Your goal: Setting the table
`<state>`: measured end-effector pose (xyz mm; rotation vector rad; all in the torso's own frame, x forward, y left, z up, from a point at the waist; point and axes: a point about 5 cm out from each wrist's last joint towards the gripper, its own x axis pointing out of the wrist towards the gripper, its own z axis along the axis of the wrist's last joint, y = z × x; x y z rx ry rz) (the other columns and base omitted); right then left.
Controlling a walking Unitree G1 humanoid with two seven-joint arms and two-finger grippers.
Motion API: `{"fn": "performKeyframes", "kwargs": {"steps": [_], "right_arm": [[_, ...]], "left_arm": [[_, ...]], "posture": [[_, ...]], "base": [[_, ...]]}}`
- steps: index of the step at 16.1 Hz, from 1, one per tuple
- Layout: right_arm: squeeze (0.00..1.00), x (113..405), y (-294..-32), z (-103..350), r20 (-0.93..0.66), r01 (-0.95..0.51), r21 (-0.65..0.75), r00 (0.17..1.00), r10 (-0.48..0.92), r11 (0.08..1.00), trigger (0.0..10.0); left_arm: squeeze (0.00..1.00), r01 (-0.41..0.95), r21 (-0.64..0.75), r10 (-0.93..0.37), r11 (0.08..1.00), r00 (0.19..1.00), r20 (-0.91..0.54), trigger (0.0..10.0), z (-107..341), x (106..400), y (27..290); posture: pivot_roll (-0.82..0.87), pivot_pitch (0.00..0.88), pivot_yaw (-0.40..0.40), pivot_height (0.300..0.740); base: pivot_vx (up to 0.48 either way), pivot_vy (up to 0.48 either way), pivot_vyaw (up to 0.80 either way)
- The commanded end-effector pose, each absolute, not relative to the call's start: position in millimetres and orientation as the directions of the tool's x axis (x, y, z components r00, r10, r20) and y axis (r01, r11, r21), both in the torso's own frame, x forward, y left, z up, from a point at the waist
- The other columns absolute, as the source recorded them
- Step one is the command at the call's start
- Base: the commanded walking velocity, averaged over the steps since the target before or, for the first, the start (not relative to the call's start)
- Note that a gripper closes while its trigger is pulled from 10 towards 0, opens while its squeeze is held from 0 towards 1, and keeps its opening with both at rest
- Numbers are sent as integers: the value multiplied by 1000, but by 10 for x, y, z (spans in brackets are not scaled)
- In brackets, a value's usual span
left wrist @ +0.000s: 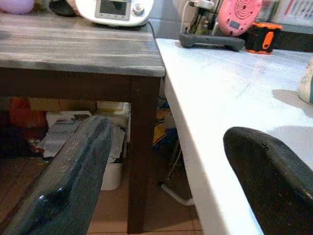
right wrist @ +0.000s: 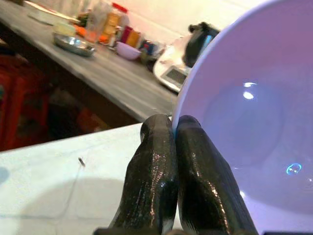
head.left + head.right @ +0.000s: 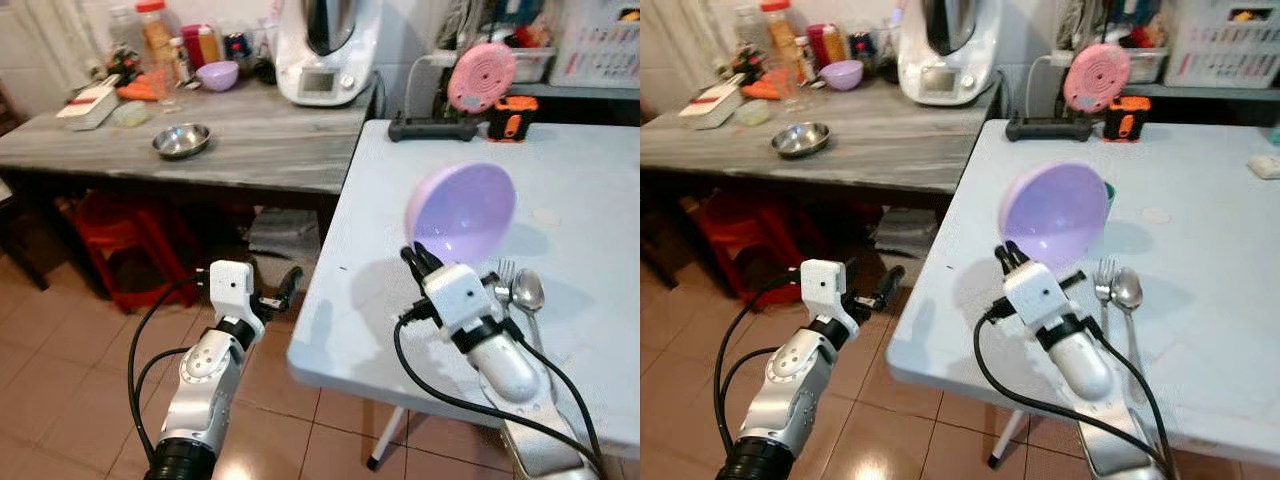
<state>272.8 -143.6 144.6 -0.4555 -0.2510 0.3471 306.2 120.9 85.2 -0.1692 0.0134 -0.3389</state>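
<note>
My right gripper (image 3: 417, 259) is shut on the rim of a purple bowl (image 3: 462, 212), held tilted on edge above the white table (image 3: 590, 190); the right wrist view shows both fingers (image 2: 166, 161) pinching the bowl's rim (image 2: 234, 98). A fork (image 3: 504, 275) and a spoon (image 3: 528, 292) lie side by side on the table just right of that wrist. My left gripper (image 3: 282, 292) hovers open off the table's left edge, over the floor; in the left wrist view its fingers (image 1: 73, 171) stand wide apart, facing the table edge.
A grey wooden counter (image 3: 250, 140) at the back left carries a steel bowl (image 3: 181, 140), a second purple bowl (image 3: 218, 75), bottles and a white kitchen machine (image 3: 325, 50). A black power strip (image 3: 430, 128), pink disc and orange gadget sit at the white table's far edge. Red stool below the counter.
</note>
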Motion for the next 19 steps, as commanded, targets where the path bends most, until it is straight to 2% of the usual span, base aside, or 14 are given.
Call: {"fn": "performKeyframes", "kwargs": {"steps": [1,5,7,12,19], "right_arm": [[0,2711,-1387,1531,189,-263,-462,904,384,847,10000],[0,2710,-1383,1534,182,-261,-462,907,379,848,10000],[0,2722,-1369,1565,192,-249,-466,908,372,849,10000],[0,2694,-1521,1563,188,-204,-461,928,320,864,10000],[0,2694,-1474,1552,193,-197,-452,931,311,870,10000]], "left_arm": [[0,309,-164,-311,937,950,12,10000,856,3083,1296],[0,308,-165,-310,937,951,11,10000,851,3083,1297],[0,309,-171,-311,936,950,15,10000,846,3086,1259],[0,307,-177,-309,935,951,16,10000,834,3088,1244],[0,308,-174,-311,935,950,12,10000,819,3086,1235]], "posture": [[-165,0,115,740],[-164,0,114,740],[-169,0,107,740],[-173,0,107,740],[-170,0,111,740]], "base": [[0,319,-438],[0,319,-428],[0,360,0],[0,368,0],[0,389,0]]}}
